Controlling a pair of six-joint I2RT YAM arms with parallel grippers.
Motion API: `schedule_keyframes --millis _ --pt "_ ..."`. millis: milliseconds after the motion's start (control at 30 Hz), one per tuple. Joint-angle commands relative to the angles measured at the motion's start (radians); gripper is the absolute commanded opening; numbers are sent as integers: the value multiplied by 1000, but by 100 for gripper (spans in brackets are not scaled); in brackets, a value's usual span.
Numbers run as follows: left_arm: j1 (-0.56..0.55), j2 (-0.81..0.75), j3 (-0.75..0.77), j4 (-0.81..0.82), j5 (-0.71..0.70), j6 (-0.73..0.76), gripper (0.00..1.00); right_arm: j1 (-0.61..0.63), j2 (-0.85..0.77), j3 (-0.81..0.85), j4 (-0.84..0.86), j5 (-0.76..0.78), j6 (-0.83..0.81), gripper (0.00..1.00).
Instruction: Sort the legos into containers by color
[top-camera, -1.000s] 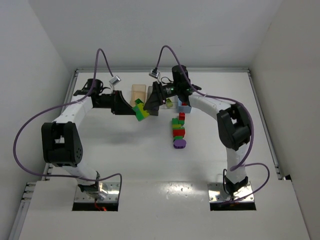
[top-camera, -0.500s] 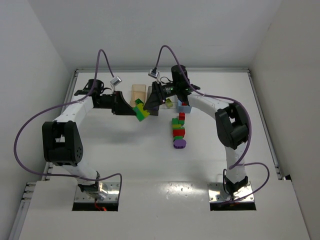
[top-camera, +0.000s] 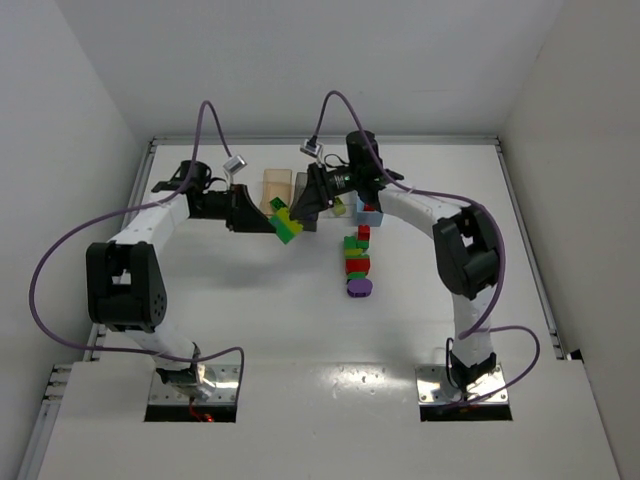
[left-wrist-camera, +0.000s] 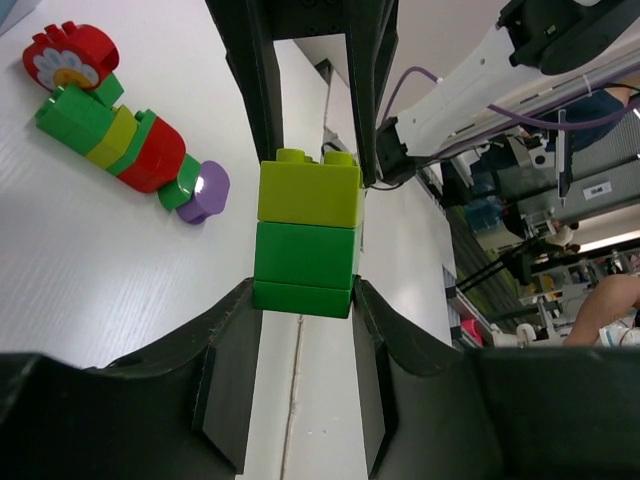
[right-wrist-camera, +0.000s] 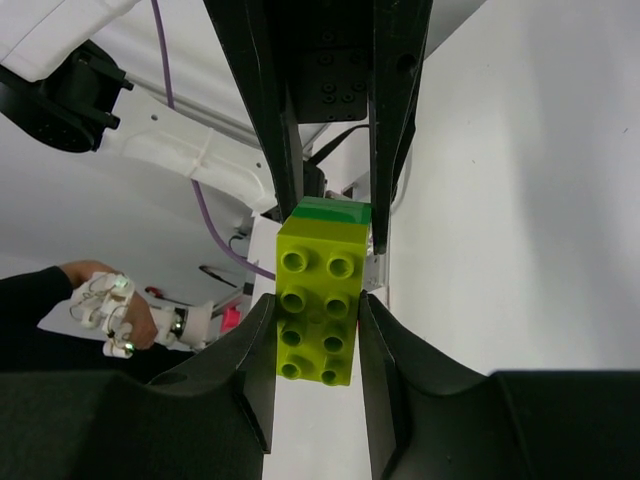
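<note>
A stack of a lime green lego (top-camera: 283, 216) on a dark green lego (top-camera: 289, 230) hangs in the air between my two grippers, just in front of the bins. My left gripper (top-camera: 268, 222) is shut on the dark green brick (left-wrist-camera: 303, 270). My right gripper (top-camera: 303, 210) is shut on the lime brick (right-wrist-camera: 318, 300), which also shows in the left wrist view (left-wrist-camera: 309, 195). A row of red, green, lime and purple legos (top-camera: 356, 258) lies on the table; it also shows in the left wrist view (left-wrist-camera: 120, 140). The tan-orange bin (top-camera: 277, 184), the grey bin (top-camera: 303, 182) and the light blue bin (top-camera: 370, 214) stand at the back.
A lime brick (top-camera: 340, 207) lies behind the right gripper, by the light blue bin. The clear bin is partly hidden by the right arm. White walls enclose the table on three sides. Purple cables arch above both arms.
Both grippers keep their hold on the stack. The right wrist has shifted slightly; the stack stays at nearly the same spot.
</note>
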Motion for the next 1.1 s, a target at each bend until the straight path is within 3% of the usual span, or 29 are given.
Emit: schedule_keyframes --millis 0,600,700,733,767,833,900,1067 --pt "-4 -28 -13 -32 94 68 18 -77 -79 -14 54 8 0 6" --pt "-4 -90 -45 -72 -15 117 17 -153 -135 -88 28 -20 -20 6" --pt "-4 -117 -16 -85 -185 160 17 -172 -176 -116 -24 -20 -86 6" --pt "-15 -131 -7 -47 -246 83 17 -184 -188 -125 -69 -6 -127 6" --pt "-26 -177 -19 115 -411 -1 17 -198 -201 -134 -87 5 -144 6" --pt "-35 -243 -97 298 -562 -188 17 -210 -234 -149 -150 17 -199 6" --pt "-64 -266 -96 435 -731 -218 17 -224 -263 -159 -192 46 -235 6" --pt "-126 -104 15 466 -856 -261 17 -255 -290 -169 -247 68 -270 6"
